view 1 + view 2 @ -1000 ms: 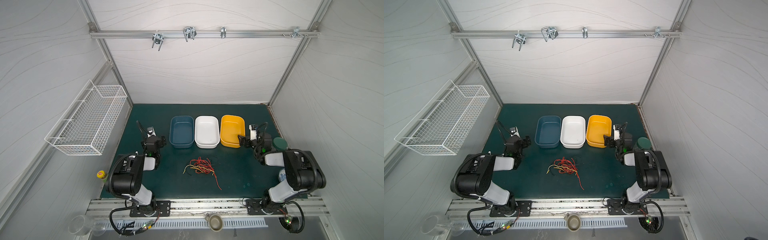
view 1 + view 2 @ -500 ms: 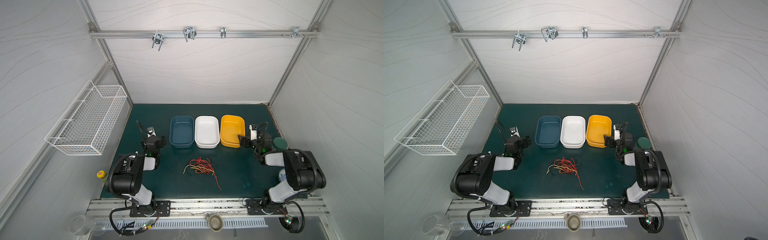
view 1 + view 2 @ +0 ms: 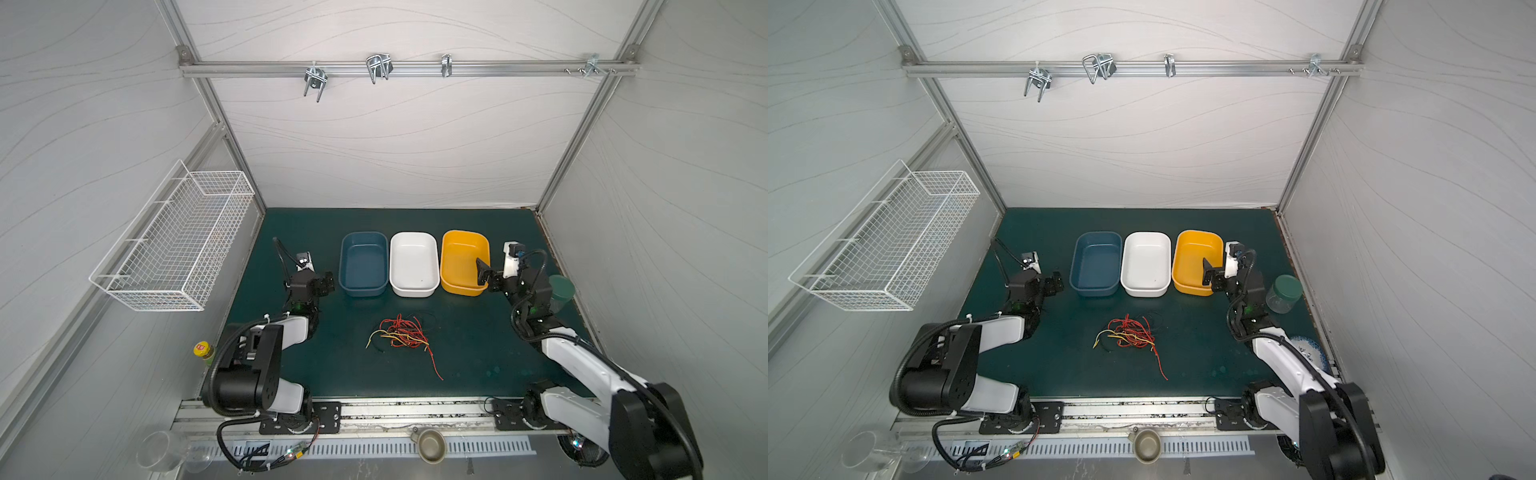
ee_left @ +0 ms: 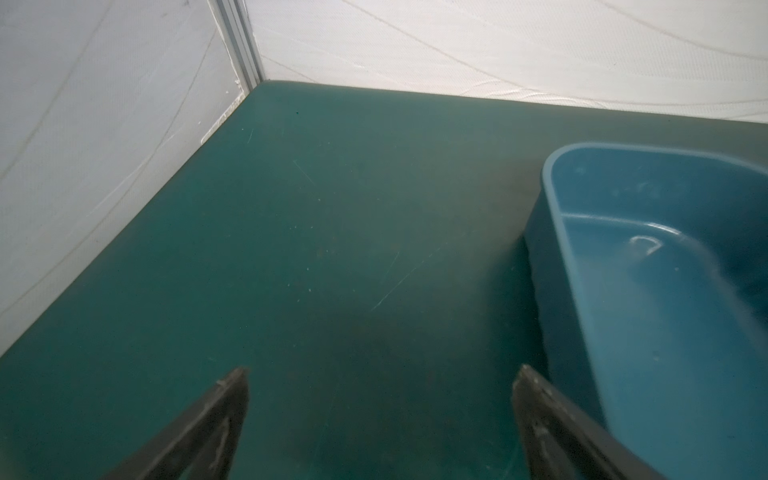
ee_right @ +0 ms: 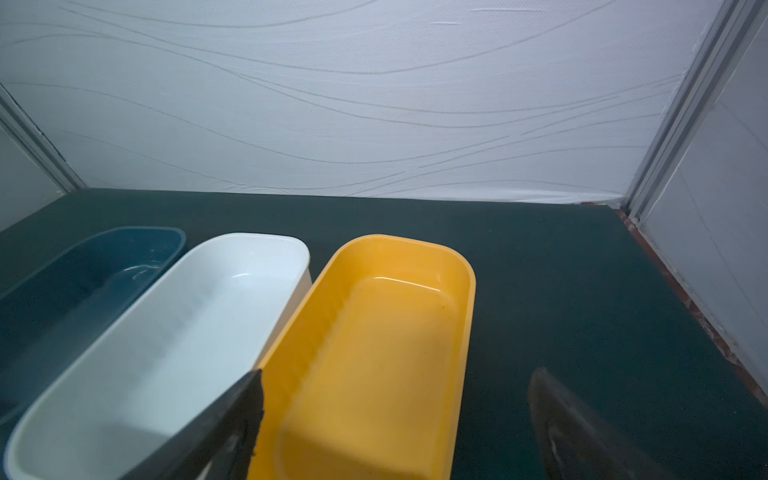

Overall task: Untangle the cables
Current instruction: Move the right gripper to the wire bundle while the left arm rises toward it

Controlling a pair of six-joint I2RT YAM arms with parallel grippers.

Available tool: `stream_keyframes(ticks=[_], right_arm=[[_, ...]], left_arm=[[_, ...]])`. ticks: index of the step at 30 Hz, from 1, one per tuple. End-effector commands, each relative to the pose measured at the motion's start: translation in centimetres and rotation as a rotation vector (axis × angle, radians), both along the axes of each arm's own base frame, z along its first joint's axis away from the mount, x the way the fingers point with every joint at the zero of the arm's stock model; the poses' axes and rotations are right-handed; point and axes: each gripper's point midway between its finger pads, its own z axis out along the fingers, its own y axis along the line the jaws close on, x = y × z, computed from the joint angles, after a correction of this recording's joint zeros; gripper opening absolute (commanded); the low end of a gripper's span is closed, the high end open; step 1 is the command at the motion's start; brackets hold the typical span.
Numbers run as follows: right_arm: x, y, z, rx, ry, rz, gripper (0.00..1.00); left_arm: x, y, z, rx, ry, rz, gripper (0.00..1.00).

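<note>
Centrally, cables (image 3: 401,337) lie tangled on mat (image 3: 478,361), bundle running side to side, red tail trailing frontward; farther back, left gripper (image 3: 327,284) and right gripper (image 3: 484,277) flank it, wide open, empty, roughly equidistant; bins (image 3: 413,234) beyond.

In both top views the cables (image 3: 401,336), in front of the white bin (image 3: 414,266), are too small to count or to trace where strands cross; the black ones almost vanish into the mat (image 3: 478,353). The right gripper (image 3: 492,277) covers the yellow bin's (image 3: 461,253) near corner farthest from the white bin. Further that way the right arm (image 3: 582,365) hides part of a jar (image 3: 563,289). In the right wrist view the white bin's near end is cut off and partly behind one finger (image 5: 216,432); the other is blurred. In the left wrist view the blue bin (image 4: 557,299) runs off frame, and only the left gripper's (image 4: 383,370) fingertips (image 4: 220,415) show.
</note>
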Motion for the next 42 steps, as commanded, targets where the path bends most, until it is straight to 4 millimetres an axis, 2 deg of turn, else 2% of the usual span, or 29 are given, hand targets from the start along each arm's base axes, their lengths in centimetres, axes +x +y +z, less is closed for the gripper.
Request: stream_keyframes(ticks=[1, 3, 4, 7, 9, 10, 12, 13, 15, 18, 19, 21, 24, 29, 33, 35, 37, 42], right_arm=[[-2.1, -1.3, -0.2, 0.075, 0.232, -0.104, 0.99], [-3.0, 0.1, 1.6, 0.181, 0.250, -0.037, 0.99], [-3.5, 0.2, 2.3, 0.251, 0.256, -0.040, 0.99], [-5.2, -0.8, 2.4, 0.465, 0.309, -0.129, 0.99], [-5.6, 1.1, 4.4, 0.515, 0.255, 0.058, 0.99], [-5.6, 1.2, 4.5, 0.535, 0.261, 0.057, 0.99], [-5.9, 2.3, 5.1, 0.536, 0.254, 0.128, 0.99], [-6.1, 2.9, 5.1, 0.536, 0.262, 0.158, 0.99], [-6.8, 4.4, 4.8, 0.534, 0.314, 0.209, 0.99], [-8.9, 7.7, 3.4, 0.435, 0.423, 0.309, 0.99], [-9.8, 8.7, 2.7, 0.365, 0.447, 0.321, 0.99], [-11.7, 10.4, 1.5, 0.228, 0.459, 0.361, 0.99], [-14.6, 12.6, -0.3, 0.082, 0.468, 0.426, 0.98], [-19.2, 16.5, -3.7, -0.087, 0.551, 0.576, 0.85], [-22.2, 19.1, -6.3, -0.270, 0.589, 0.647, 0.68], [-22.9, 20.4, -7.5, -0.354, 0.579, 0.661, 0.63], [-23.2, 21.5, -8.5, -0.409, 0.578, 0.674, 0.62], [-22.5, 24.2, -10.6, -0.516, 0.585, 0.667, 0.58]], left_arm=[[0.1, 0.7, 4.0, -0.089, 0.019, 0.089, 1.00], [-0.4, -0.2, 5.3, -0.160, 0.055, 0.066, 1.00], [-0.6, -0.5, 6.0, -0.193, 0.055, 0.061, 1.00], [-2.7, 0.8, 7.4, -0.359, 0.052, 0.218, 1.00], [-3.4, 0.3, 8.6, -0.388, 0.053, 0.185, 1.00], [-3.5, -0.2, 9.1, -0.417, 0.042, 0.164, 1.00], [-5.0, -0.2, 9.5, -0.555, 0.033, 0.253, 1.00], [-5.6, -0.7, 9.8, -0.613, 0.036, 0.253, 1.00], [-5.6, -3.4, 11.3, -0.654, 0.028, 0.082, 1.00], [-6.8, -6.4, 12.9, -0.746, 0.042, -0.079, 1.00], [-7.3, -6.8, 13.0, -0.752, 0.057, -0.098, 1.00], [-8.7, -7.6, 12.8, -0.757, 0.114, -0.129, 1.00], [-10.9, -7.6, 11.3, -0.724, 0.199, -0.116, 1.00], [-13.9, -7.6, 8.9, -0.553, 0.348, -0.102, 1.00], [-15.0, -8.4, 8.0, -0.479, 0.436, -0.119, 1.00], [-15.1, -8.8, 7.8, -0.485, 0.447, -0.137, 1.00], [-15.1, -8.7, 7.7, -0.483, 0.447, -0.124, 1.00], [-15.1, -8.9, 7.7, -0.494, 0.440, -0.131, 1.00]])
